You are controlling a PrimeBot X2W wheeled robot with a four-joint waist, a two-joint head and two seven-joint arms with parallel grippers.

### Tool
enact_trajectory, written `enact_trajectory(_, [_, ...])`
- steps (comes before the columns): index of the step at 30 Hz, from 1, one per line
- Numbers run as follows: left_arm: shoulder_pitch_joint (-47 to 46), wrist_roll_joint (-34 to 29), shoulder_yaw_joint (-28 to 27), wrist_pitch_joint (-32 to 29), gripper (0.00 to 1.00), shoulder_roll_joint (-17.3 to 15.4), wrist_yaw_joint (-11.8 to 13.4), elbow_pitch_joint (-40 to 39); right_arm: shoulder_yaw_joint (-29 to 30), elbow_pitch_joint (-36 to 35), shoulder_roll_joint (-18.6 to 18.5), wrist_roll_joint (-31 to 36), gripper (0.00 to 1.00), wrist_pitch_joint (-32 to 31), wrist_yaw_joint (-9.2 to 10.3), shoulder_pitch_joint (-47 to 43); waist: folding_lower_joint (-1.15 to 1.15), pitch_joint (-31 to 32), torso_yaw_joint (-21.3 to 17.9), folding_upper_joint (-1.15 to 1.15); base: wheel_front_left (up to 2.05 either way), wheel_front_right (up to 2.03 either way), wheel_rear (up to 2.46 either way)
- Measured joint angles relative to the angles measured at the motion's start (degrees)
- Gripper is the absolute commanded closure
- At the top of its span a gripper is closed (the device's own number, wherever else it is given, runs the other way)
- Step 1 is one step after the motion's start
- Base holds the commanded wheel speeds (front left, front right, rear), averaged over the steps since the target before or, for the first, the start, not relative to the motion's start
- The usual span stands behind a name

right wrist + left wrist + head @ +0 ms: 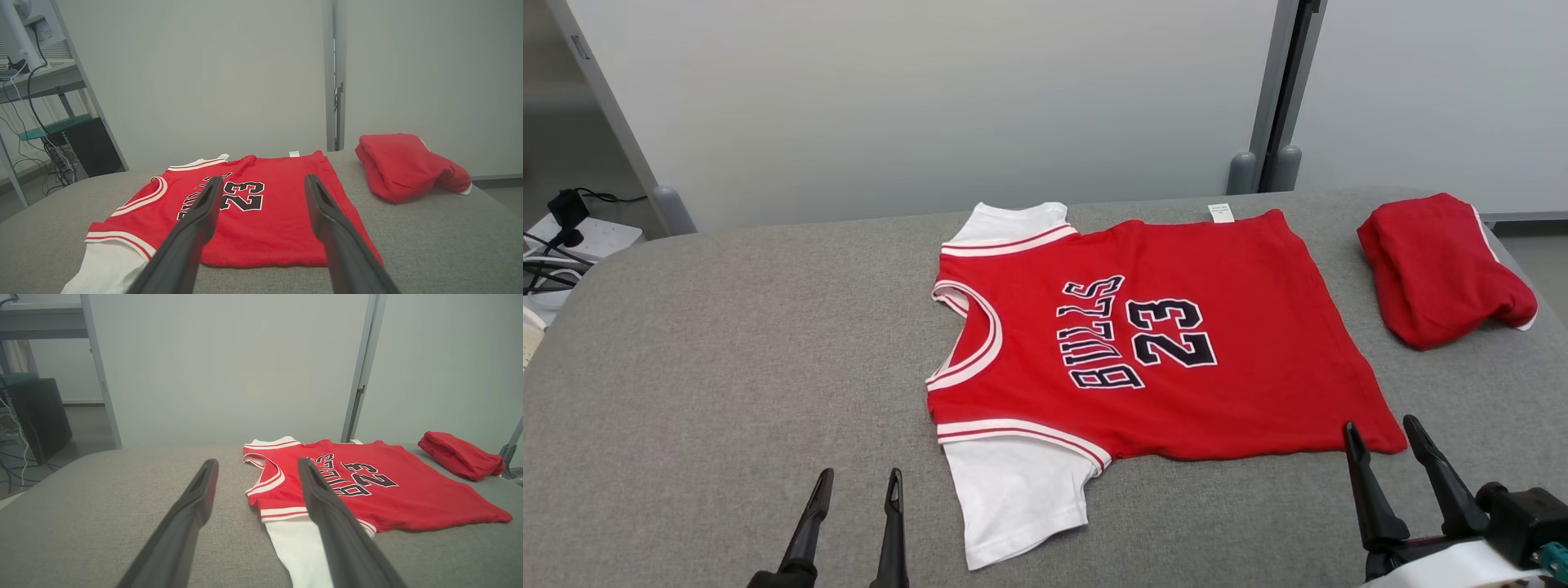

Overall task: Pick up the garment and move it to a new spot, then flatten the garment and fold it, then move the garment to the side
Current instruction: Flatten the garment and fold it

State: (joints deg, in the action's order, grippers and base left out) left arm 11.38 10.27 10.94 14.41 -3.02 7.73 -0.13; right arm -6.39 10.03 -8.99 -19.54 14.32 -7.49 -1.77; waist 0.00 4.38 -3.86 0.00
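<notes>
Ahead of both grippers: the jersey (1160, 343) lies spread flat, print up, on the table (727, 327), with its collar toward the left gripper's side and its hem toward the right's.
Left gripper (861, 474): fingers parted, holding nothing; a white sleeve (1013, 498) lies just to its right.
Right gripper (1379, 423): fingers parted, empty (tips at the hem corner (1388, 441); I cannot tell whether they touch the cloth).
Step, as I judge: flattening looks done, folding not begun.
Risk: a pinch catching only the top layer would peel the jersey open instead of folding it; uneven lifts by the two grippers would skew the crease.
Risk, right side: a red bundle (1441, 269) lies beyond the right gripper; a wide sweep could knock it.
Containers: none as such; the table bears the jersey and the bundle, apart from each other.
</notes>
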Motion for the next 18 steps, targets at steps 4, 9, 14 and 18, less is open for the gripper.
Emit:
enact_trajectory(4, [0.0,0.4,0.3,0.0,0.00,0.0,0.3,-0.1,-0.2,0.0,0.0,-0.1,0.00,0.0,0.00,-0.1,0.00,0.1,0.0,0.00,0.00,0.00,0.00])
enact_trajectory(9, [0.0,0.4,0.3,0.0,0.00,0.0,0.5,-0.1,-0.9,0.0,0.0,-0.1,0.00,0.0,0.00,-0.2,0.00,0.4,0.1,0.00,0.00,0.00,0.00])
enact_trajectory(14, [-0.2,4.8,4.5,0.0,0.00,0.0,0.4,11.1,-1.3,0.1,-0.3,-0.8,0.00,0.0,0.00,-0.3,0.00,-0.8,0.1,0.00,0.00,0.00,0.00])
enact_trajectory(18, [-2.6,7.4,8.8,0.0,0.00,0.0,0.2,18.4,-1.5,0.2,-0.6,-1.1,0.00,0.0,0.00,-0.2,0.00,-1.7,0.0,0.00,0.00,0.00,0.00])
